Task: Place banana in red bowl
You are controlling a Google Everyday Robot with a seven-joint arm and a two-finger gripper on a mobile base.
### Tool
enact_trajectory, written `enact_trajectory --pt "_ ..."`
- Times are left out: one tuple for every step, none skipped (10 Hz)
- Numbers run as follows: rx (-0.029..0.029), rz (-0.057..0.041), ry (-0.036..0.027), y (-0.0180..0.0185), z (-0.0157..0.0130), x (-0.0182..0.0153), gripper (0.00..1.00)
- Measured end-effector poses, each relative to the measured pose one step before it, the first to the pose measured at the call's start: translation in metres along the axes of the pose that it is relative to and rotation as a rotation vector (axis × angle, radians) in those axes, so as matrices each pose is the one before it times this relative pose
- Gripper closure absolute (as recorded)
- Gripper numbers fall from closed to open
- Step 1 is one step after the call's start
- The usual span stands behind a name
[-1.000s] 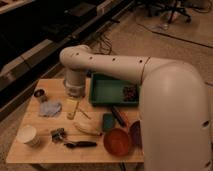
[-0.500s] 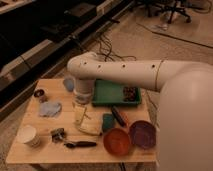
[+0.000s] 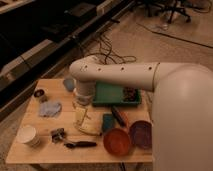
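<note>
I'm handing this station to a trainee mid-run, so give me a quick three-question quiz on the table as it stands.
1. True or false: the pale yellow, curved banana already lies in the round orange-red bowl.
2. Which sits right beside that bowl? A) white paper cup B) round dark purple bowl C) crumpled blue cloth
3. Fill in: the robot's gripper is at the far end of the ____.
Key: 1 false; 2 B; 3 banana.

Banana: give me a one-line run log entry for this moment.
gripper: directly over banana | banana: on table beside red bowl, not in it | red bowl: empty | grasp: cannot tell
</note>
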Motion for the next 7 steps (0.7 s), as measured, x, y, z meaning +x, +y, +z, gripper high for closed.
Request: enact_trajectory --pt "0.00017 -0.00085 -0.00062 0.00028 -0.00034 -0.00056 0.2" --pt "-0.00048 -0.00255 0.00099 0.00054 0.00051 -0.00116 0.2" --pt "-0.00007 -0.00102 -0.00014 0.00031 -0.00006 -0.00055 0.2" --pt "-0.00047 0.00347 0.00202 -0.00059 0.00126 0.00103 0.2" --pt "0.00945 0.01496 0.01776 -0.00204 0.00404 0.0024 0.2" --pt "0.01327 0.02099 0.03572 -0.00071 0.00598 0.00122 0.2" --pt "0.02053 0.02248 0.04908 -0.00109 0.0115 0.00084 0.2"
